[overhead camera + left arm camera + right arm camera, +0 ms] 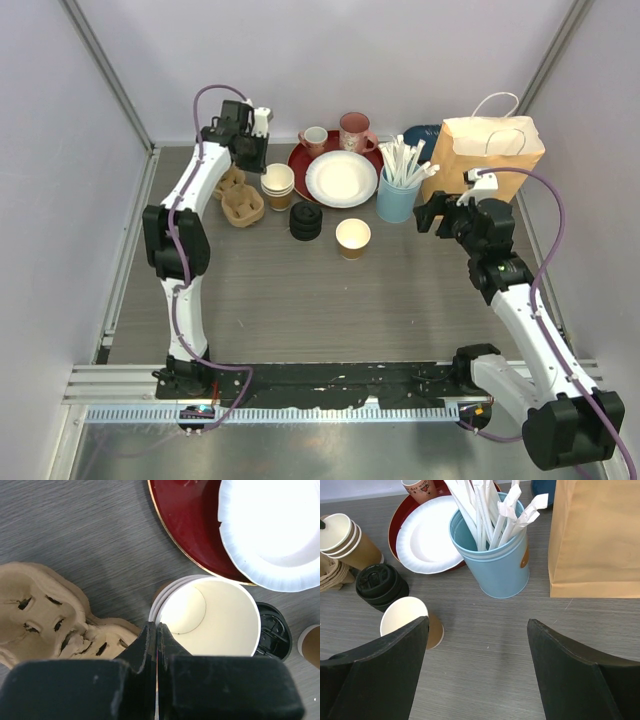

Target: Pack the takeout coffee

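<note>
- Judged a robotics lab test cell, dressed as a café packing counter.
- Enclosed on three sides by plain pale wall panels (330, 60) set in bare metal posts (105, 75).
- Fitted with two white robot arms, the left arm (185, 220) and the right arm (530, 320), fixed to a slotted metal rail (120, 385) at the near edge.
- Wired with loose purple cables (550, 230) running along both arms.
- Furnished with one grey wood-grain table (300, 320).
- Stocked with takeout props: tan paper cups (278, 185), black lids (306, 220), a pulp cup carrier (240, 205), a brown paper bag (490, 150), a blue tin of straws (398, 195), a red plate (300, 160), a white paper plate (341, 178) and mugs (355, 130).
</note>
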### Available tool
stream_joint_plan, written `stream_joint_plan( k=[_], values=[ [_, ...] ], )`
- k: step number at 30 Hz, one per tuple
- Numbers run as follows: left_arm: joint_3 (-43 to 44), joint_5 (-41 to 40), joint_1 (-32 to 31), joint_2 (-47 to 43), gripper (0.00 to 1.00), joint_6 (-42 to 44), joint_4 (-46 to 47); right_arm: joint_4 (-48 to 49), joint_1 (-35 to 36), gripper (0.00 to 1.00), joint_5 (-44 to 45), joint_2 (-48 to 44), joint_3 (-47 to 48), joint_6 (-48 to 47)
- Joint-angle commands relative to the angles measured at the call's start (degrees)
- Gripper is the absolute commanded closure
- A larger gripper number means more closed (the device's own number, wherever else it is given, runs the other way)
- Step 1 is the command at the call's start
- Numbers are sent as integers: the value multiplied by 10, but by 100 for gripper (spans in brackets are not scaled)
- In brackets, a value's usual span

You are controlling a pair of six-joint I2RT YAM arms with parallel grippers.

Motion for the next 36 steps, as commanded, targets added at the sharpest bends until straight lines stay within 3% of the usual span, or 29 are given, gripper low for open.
stream_joint_plan(
  k=[1, 4, 5, 8, 13, 21, 27, 36],
  values=[
    [26, -1, 12, -3, 100, -14, 6, 8, 3, 16, -3, 5, 32, 10],
    [30, 28, 16, 17, 100, -26, -20, -25, 47, 27, 59, 24, 74, 47],
    [24, 38, 16, 13, 100, -31, -9, -40, 73, 29, 136, 46, 89, 55],
    [4, 51, 19, -12, 100, -46, 20, -22, 192, 29, 208, 118, 137, 50],
    [1, 73, 27, -20, 100, -59, 15, 14, 237, 29, 107, 283, 247, 110],
    [-29, 92, 32, -29, 100, -68, 29, 22, 246, 41, 17, 532, 441, 181],
    [-29, 94, 32, -32, 100, -72, 34, 23, 246, 49, -45, 652, 541, 241],
    [-34, 101, 32, -43, 100, -73, 38, 29, 244, 57, -74, 724, 600, 282]
  ],
)
